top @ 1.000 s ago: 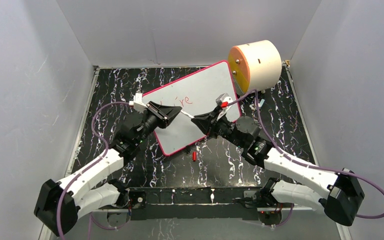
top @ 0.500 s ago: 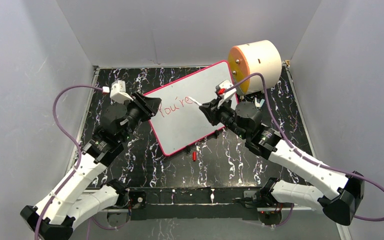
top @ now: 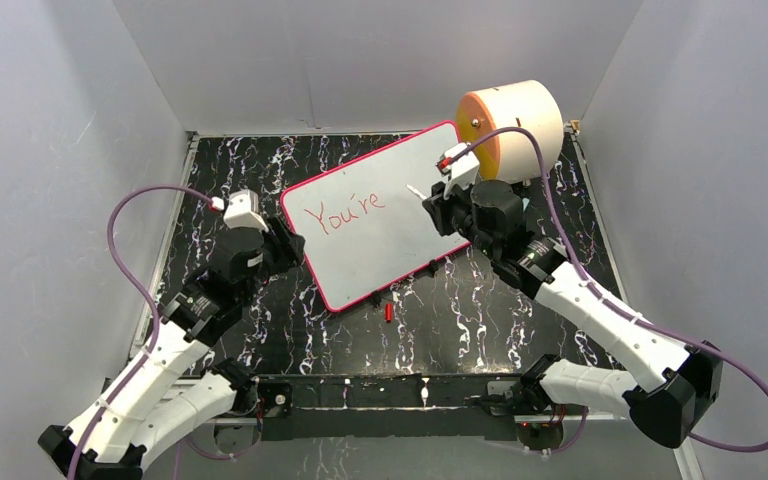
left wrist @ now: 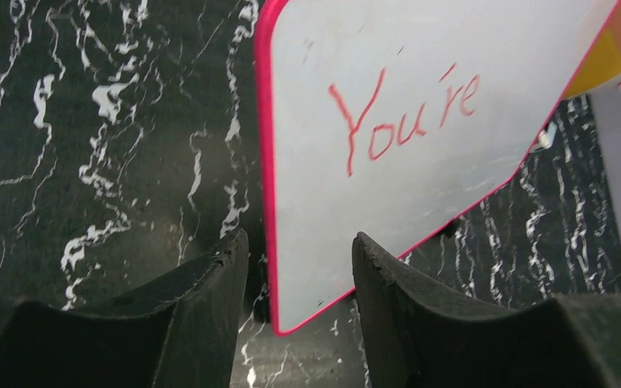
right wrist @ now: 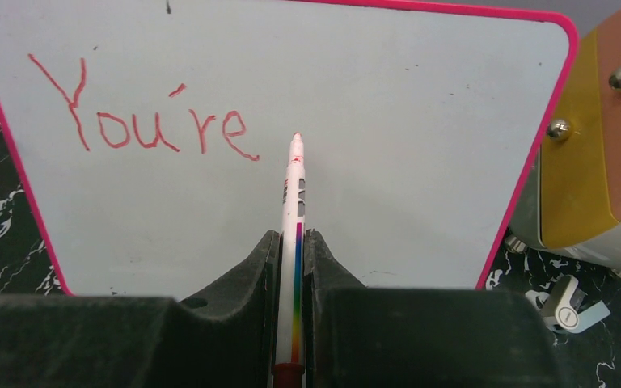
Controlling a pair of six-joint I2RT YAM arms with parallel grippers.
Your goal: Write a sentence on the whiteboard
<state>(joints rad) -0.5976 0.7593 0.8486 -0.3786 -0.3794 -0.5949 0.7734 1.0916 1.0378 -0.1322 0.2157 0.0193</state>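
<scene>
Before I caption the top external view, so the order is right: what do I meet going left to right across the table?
In order: left fingers → red "You're" lettering → right fingers holding the marker → cream cylinder.

The table (top: 460, 310) has a black top with white marble veins. The whiteboard (top: 390, 240) lies on it at a slant, and a cream cylinder (top: 520, 120) stands just beside the board's far right corner. A small red piece (top: 388, 312) lies near its near edge.
</scene>
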